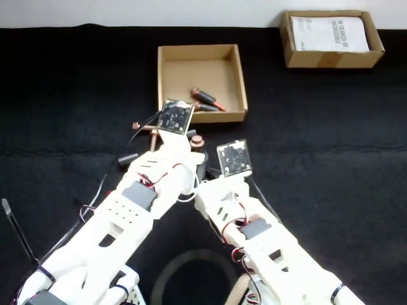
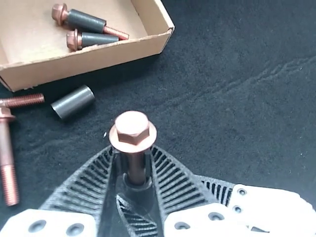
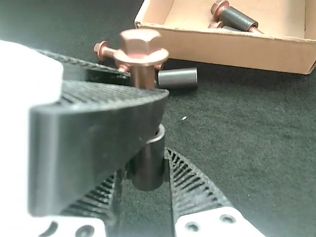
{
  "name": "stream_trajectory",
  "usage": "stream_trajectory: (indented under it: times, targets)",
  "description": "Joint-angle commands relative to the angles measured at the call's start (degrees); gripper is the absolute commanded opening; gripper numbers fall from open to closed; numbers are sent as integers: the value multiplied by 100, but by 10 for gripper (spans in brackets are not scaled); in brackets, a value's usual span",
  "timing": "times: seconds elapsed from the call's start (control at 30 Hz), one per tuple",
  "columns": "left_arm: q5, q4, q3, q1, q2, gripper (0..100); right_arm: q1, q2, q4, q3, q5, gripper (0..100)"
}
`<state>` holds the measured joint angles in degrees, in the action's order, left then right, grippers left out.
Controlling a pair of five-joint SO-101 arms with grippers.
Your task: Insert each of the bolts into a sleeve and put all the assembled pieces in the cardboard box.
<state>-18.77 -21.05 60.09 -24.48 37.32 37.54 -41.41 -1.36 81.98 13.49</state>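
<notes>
In the high view I'm seeing the cardboard box [image 1: 169,76] sitting on the black desk [image 1: 331,165] with two assembled pieces [image 1: 206,100] lying inside, and both arms are meeting just in front of it.

In the left wrist view the left hand [image 2: 133,155] is pinching a copper bolt [image 2: 132,129] by its shank, the head poking past the fingertips. A loose sleeve [image 2: 73,102] and two loose bolts [image 2: 7,153] are lying on the desk beside the box's outer wall.

In the right wrist view the right hand [image 3: 145,163] is clamping a dark sleeve [image 3: 148,173] upright. The bolt is standing directly above it, but the left hand's finger [image 3: 98,123] is crossing in front, so I cannot tell whether the tip is inside.
</notes>
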Motion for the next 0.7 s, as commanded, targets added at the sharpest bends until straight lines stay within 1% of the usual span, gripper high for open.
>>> stream_trajectory:
  times: [0.0, 0.07, 0.13, 0.2, 0.23, 0.37, 0.53, 0.6, 0.67]
  targets:
    - [501, 35, -22, 84, 171, 48, 13, -189, -119, -251, -35, 6]
    - [738, -387, -40, 84, 198, 127, 4, -189, -119, -251, -35, 6]
    - [738, -800, -57, 84, 198, 210, 4, -189, -119, -251, -35, 6]
    - [765, -1204, -57, 92, 207, 263, -13, -189, -119, -242, -35, 6]
    - [765, -1424, -57, 92, 207, 274, -22, -189, -119, -242, -44, 6]
    - [774, -2330, -207, 84, 558, 274, -145, -189, -119, -268, -53, 6]
    - [782, -4114, -936, -215, 1771, 273, -690, -57, 13, -725, -53, 6]
    - [782, -4730, -1279, -365, 2396, 251, -884, 101, 321, -1147, -53, 6]
    - [905, -5143, -1560, -479, 3037, 201, -998, 312, 664, -1631, -44, 6]
